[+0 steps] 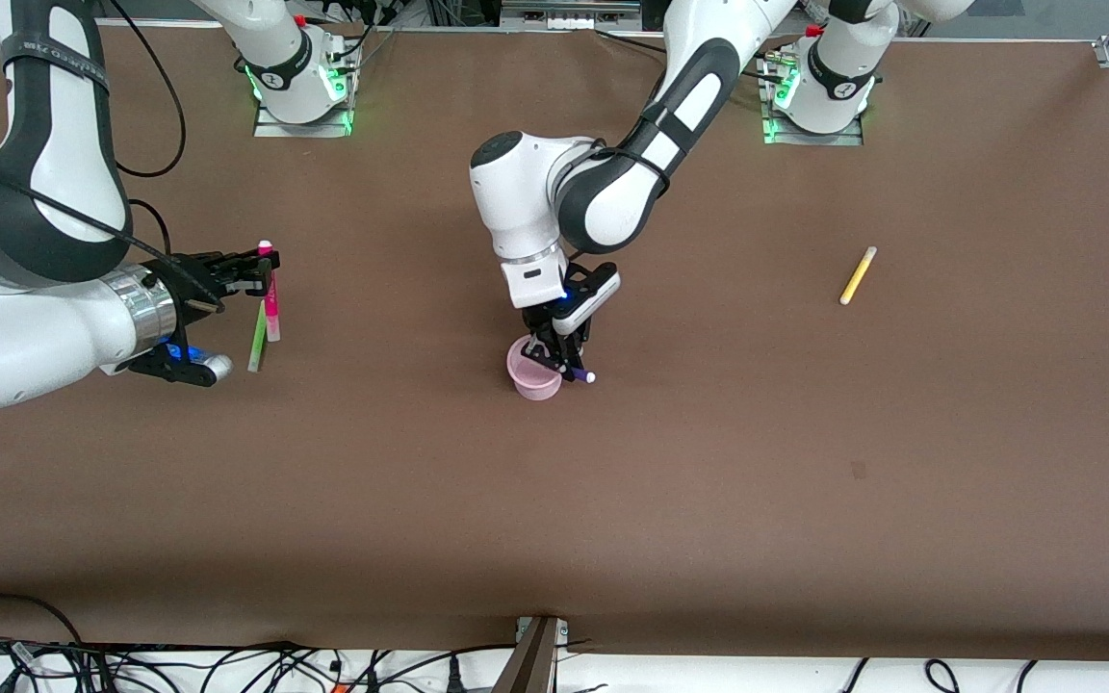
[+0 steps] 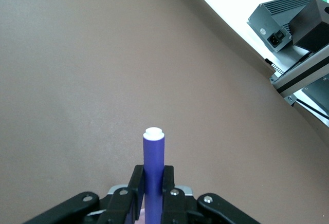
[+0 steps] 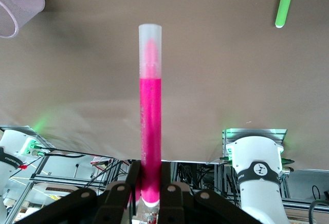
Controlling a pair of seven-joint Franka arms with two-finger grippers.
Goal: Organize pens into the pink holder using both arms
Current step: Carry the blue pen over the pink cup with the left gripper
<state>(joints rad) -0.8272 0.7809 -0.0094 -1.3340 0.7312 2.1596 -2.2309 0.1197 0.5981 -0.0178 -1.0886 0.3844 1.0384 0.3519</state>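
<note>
Left gripper (image 1: 559, 361) over the pink holder (image 1: 534, 373) mid-table, jaws clamped on the purple pen (image 2: 153, 165), slanted across the rim. Better tipped upright and centred over the mouth before release, else likely to topple out. Right gripper (image 1: 261, 272) toward the right arm's end, pinching the magenta pen (image 3: 150, 131) above the green pen (image 1: 257, 348) lying on the table (image 1: 709, 462). Yellow pen (image 1: 858, 275) flat on the left arm's side. Holder small, pale pink, tapered; pens short, thin, pale-tipped
</note>
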